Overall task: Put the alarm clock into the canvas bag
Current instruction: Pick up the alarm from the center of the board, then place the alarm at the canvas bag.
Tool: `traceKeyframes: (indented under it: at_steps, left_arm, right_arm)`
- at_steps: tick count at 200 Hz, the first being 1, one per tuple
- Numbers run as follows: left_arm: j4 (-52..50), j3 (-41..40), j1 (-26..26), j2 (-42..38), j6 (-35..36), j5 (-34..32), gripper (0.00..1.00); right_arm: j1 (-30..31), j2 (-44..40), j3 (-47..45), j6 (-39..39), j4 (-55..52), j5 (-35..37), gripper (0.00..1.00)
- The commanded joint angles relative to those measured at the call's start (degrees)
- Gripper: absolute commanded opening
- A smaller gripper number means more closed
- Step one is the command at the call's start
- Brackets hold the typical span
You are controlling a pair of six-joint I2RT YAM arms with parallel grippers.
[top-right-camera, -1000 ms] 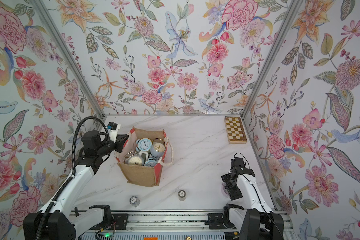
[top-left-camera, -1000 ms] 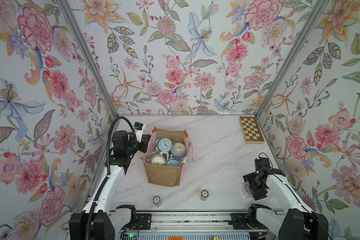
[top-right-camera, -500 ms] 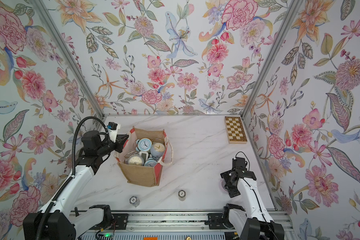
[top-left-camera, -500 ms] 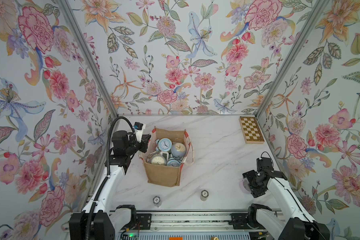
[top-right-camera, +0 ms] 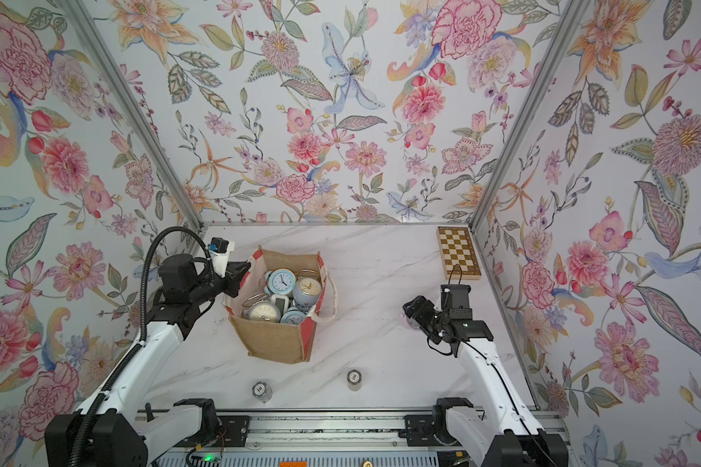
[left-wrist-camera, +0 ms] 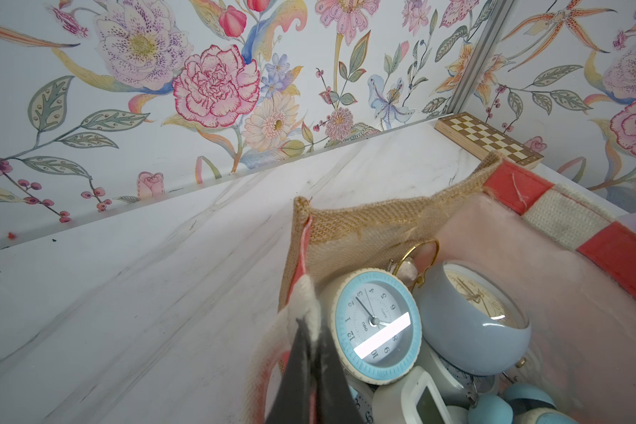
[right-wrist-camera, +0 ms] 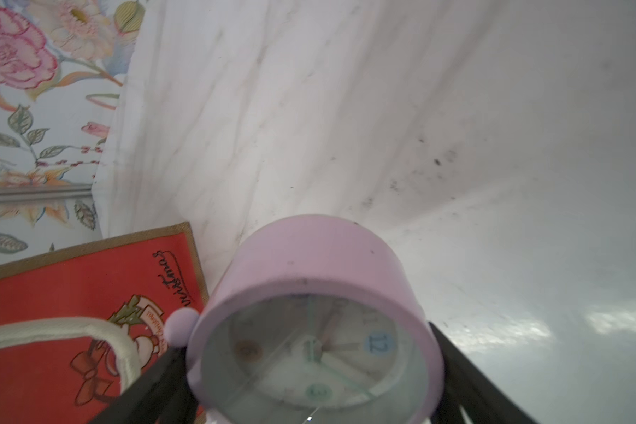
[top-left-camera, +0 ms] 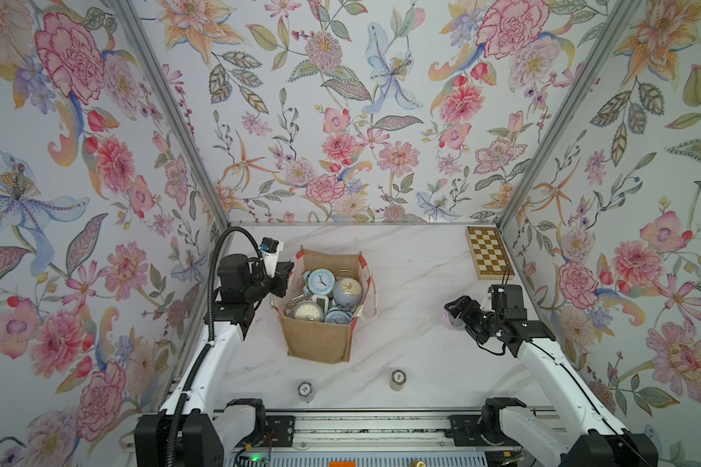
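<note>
Floral paper was noted on all three walls around a white marbled desk [top-left-camera: 421,291]. The canvas bag [top-left-camera: 318,343] was found standing upright, left of the desk's middle, mouth up. It was already heaped with other clocks [top-left-camera: 320,283] close to the rim.

Left pincer [left-wrist-camera: 309,332]: closed tight on the whitish strap handle [left-wrist-camera: 303,293] at the bag's left rim. Judged purpose: the soft burlap wall was drawn outward so that the mouth stood open. The bag would then not be tipped or dragged when one more clock was dropped in.

Right pincer [top-left-camera: 453,313]: jaws set wide, one finger on each side of the lilac alarm clock [right-wrist-camera: 309,264]. It was gripped across its round body, with the glass face turned toward the wrist camera. This grip was judged sensible, since the face and the small knob at the side were left clear. The clock was located at the right side of the desk, well apart from the bag, with bare marble between them. The clock was lifted clear of the desk.

A chessboard box [top-left-camera: 488,258] was noted in the far right corner, out of the likely path.

Step judged in hand: carrying the clock across to the bag. Little free room was seen on the heap. A low release over its middle was expected to be needed, lest the clock roll off the pile and out.
</note>
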Motion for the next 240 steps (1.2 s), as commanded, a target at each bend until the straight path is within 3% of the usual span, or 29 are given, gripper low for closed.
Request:
traceKeyframes:
  at_steps: [1, 32, 73, 131, 184, 240]
  left_arm:
    - [0.90, 1.07, -0.59, -1.14, 0.94, 0.68, 0.00]
    - [1.17, 0.98, -0.57, -1.07, 0.66, 0.79, 0.00]
    - [1.30, 0.83, -0.58, -1.68, 0.66, 0.46, 0.00]
    - [1.37, 0.74, -0.61, -1.55, 0.39, 0.38, 0.00]
    - [1.32, 0.76, -0.64, -1.06, 0.21, 0.18, 0.00]
    - [1.59, 0.63, -0.59, -1.30, 0.13, 0.35, 0.00]
  right_arm:
    - [4.03, 2.47, 5.71, -5.26, 3.74, -4.57, 0.65]
    - [12.19, 7.93, 15.46, -6.24, 3.85, -7.40, 0.64]
    - [23.05, 15.23, 29.35, -7.32, 2.71, -5.98, 0.64]
    - [36.10, 28.78, 49.40, -15.38, -5.52, -4.04, 0.63]
    - [44.64, 43.16, 68.35, -24.49, -19.29, 3.81, 0.64]
    - [47.96, 58.66, 85.29, -27.96, -26.42, 13.14, 0.64]
